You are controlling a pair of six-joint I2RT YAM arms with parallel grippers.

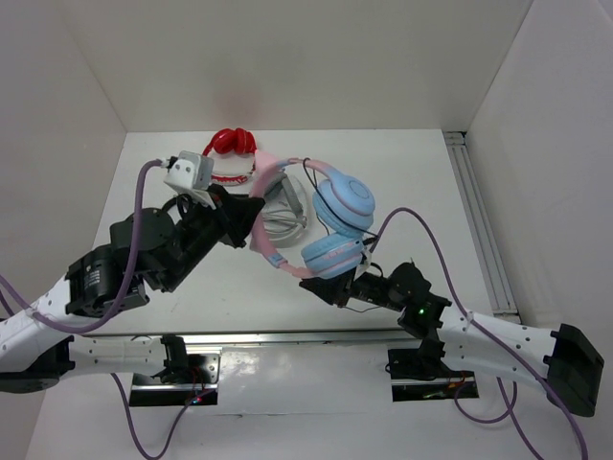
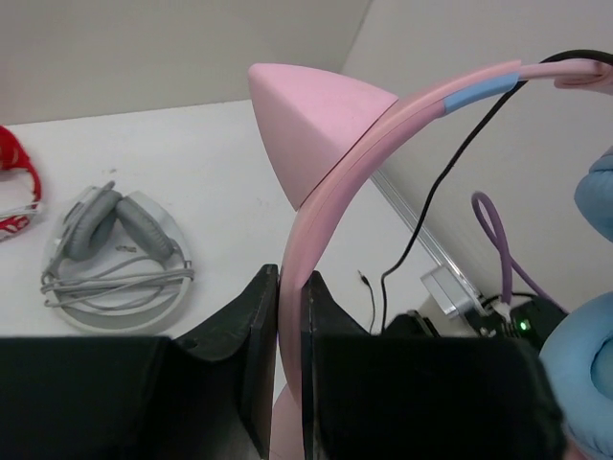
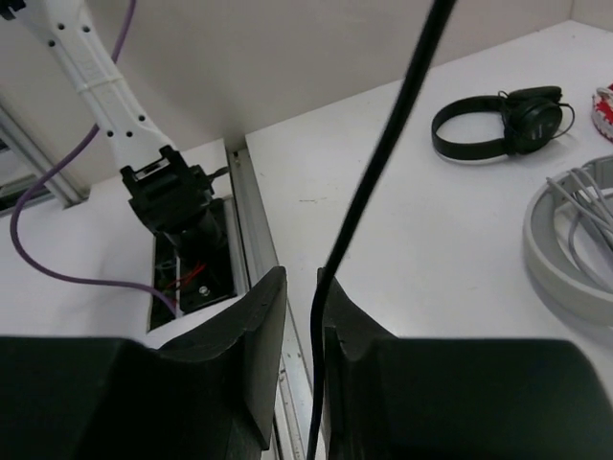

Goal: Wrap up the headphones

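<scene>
The headphones are held off the table, with light blue ear cups and a pink headband. My left gripper is shut on the headband, just below a pink cat ear; the band fills the gap between its jaws. The thin black cable hangs from the headphones, and its plug is in the air. My right gripper is below the lower ear cup. In the right wrist view its jaws stand narrowly apart, and the cable runs between them against the right finger.
A grey pair of headphones lies with its cable wrapped round its white headband behind the left gripper. A red pair sits at the back. A black pair lies on the table. A metal rail runs along the right edge.
</scene>
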